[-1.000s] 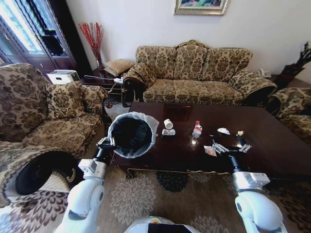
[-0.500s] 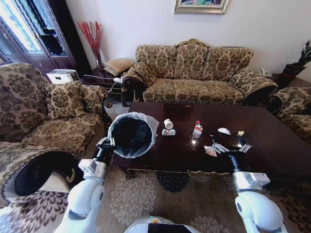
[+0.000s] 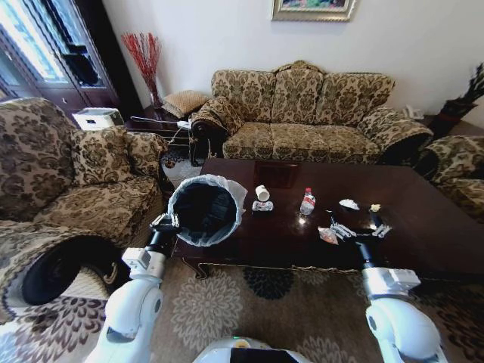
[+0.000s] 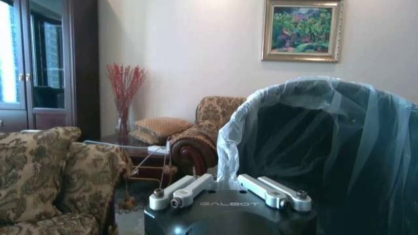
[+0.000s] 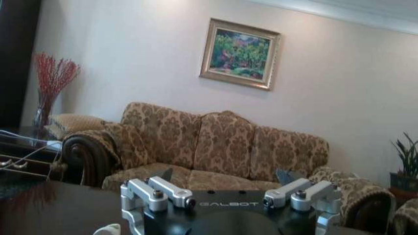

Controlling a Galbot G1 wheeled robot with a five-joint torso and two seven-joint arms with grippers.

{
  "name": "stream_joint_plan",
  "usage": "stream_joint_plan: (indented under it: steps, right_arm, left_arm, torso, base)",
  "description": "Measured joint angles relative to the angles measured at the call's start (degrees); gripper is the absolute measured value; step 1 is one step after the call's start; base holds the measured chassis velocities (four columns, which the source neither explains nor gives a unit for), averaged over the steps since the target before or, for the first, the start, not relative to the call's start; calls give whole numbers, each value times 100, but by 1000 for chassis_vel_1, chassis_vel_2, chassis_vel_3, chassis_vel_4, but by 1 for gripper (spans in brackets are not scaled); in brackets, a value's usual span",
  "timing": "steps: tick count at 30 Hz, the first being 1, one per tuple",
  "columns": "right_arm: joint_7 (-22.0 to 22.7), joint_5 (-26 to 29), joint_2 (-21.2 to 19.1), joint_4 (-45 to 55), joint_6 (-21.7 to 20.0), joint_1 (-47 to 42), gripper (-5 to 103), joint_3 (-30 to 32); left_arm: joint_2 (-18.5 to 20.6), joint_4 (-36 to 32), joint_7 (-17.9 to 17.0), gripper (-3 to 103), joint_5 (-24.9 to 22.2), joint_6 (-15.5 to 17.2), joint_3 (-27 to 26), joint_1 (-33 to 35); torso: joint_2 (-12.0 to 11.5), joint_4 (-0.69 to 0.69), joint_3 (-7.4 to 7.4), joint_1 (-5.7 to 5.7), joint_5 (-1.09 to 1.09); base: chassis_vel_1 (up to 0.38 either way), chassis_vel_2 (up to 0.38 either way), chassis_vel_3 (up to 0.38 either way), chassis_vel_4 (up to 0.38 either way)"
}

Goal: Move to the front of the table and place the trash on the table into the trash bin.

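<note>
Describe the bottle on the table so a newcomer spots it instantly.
Find the dark wooden table in front of the patterned sofa. Near its middle stands a small clear bottle, just right of a white paper cup. Its red cap sets it apart from the scraps around it.

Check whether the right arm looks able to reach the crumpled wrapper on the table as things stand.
Probably yes: the right gripper hangs open over the table, with the wrapper just beside it and nothing between them.

We cannot tell what the small scraps [image 3: 349, 204] on the table [image 3: 423, 227] are, the left gripper [image 3: 165, 222] fingertips sit hidden behind the trash bin [image 3: 204, 209] liner, the bin's rim runs off the left wrist view's edge.
</note>
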Motion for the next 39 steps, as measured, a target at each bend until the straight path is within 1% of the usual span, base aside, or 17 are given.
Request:
stream_joint_plan:
  steps: [32, 33, 34, 35, 36, 37, 38, 39]
  right_arm:
    - [2, 1, 0, 3, 0, -1, 100, 0]
    - [2, 5, 0, 6, -5, -2, 100, 0]
    - [13, 36, -5, 35, -36, -11, 100, 1]
    - [69, 172, -30, 152, -177, -50, 100, 2]
    - [69, 172, -30, 152, -177, -50, 100, 2]
    - [183, 456, -91, 421, -461, -132, 100, 4]
    - [255, 636, -132, 603, -636, -186, 100, 5]
    - [255, 636, -132, 603, -636, -186, 100, 5]
  left_arm:
    - [0, 0, 0, 1, 0, 0, 0, 0]
    - [14, -21, 0, 1, -21, -15, -11, 1]
    - [80, -95, 6, 1, -35, -67, -35, 3]
    - [125, -173, 16, 1, 44, -168, -75, -2]
    - [125, -173, 16, 1, 44, -168, -75, -2]
    - [150, -204, 61, 1, 104, -239, -102, -4]
    - [175, -213, 101, 1, 102, -277, -104, -4]
    - [175, -213, 101, 1, 102, -277, -104, -4]
  torso:
    - [-1, 0, 0, 0, 0]
    - [-1, 0, 0, 0, -3]
    - [-1, 0, 1, 0, -2]
    - [-2, 1, 0, 0, 4]
    - [-2, 1, 0, 0, 4]
    - [-1, 2, 0, 0, 3]
    - [-1, 1, 0, 0, -5]
    - [-1, 1, 0, 0, -5]
  base:
    - [0, 0, 0, 0]
    - [0, 0, 0, 0]
    - [0, 0, 0, 0]
    - [0, 0, 0, 0]
    - [0, 0, 0, 0]
    - [0, 0, 0, 0]
    - [0, 0, 0, 0]
    - [0, 0, 0, 0]
